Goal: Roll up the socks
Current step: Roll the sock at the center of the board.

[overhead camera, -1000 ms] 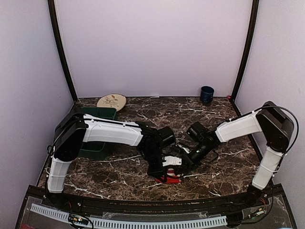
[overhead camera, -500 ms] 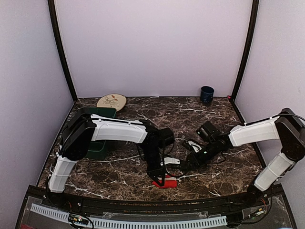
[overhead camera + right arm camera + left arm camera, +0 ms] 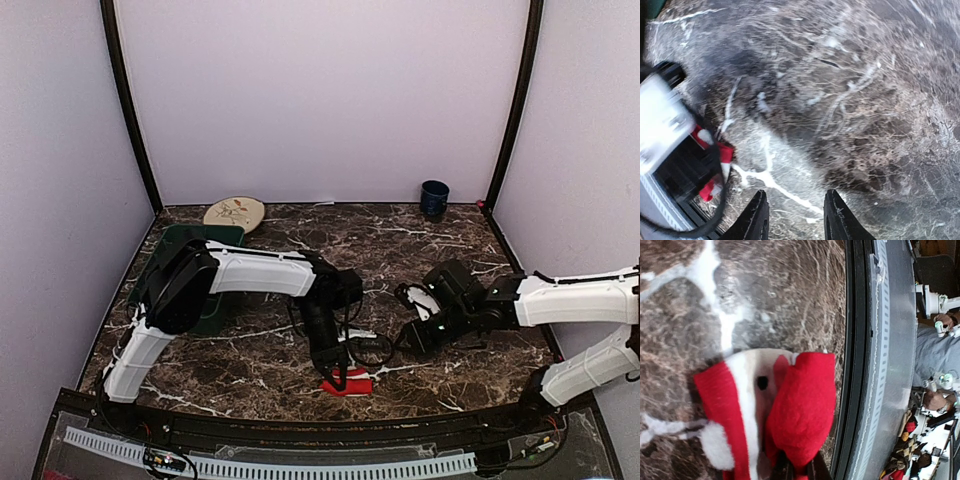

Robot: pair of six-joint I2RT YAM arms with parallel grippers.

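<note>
Currently the red sock (image 3: pixel 801 405) lies folded over itself at the near edge of the marble counter (image 3: pixel 450 240), abt mid-width, white trim showing. The left gripper (image 3: pixel 799 471) is pinched onto its red fabric. The right gripper (image 3: pixel 796 196) hangs near it on the right-edge side, not touching it, jaws spread w/ only bare counter betw. them. A green bin (image 3: pixel 200 236) sits by the left edge, a plate (image 3: pixel 234 212) at the far-left corner and a blue cup (image 3: pixel 434 197) by the far-right corner.
</note>
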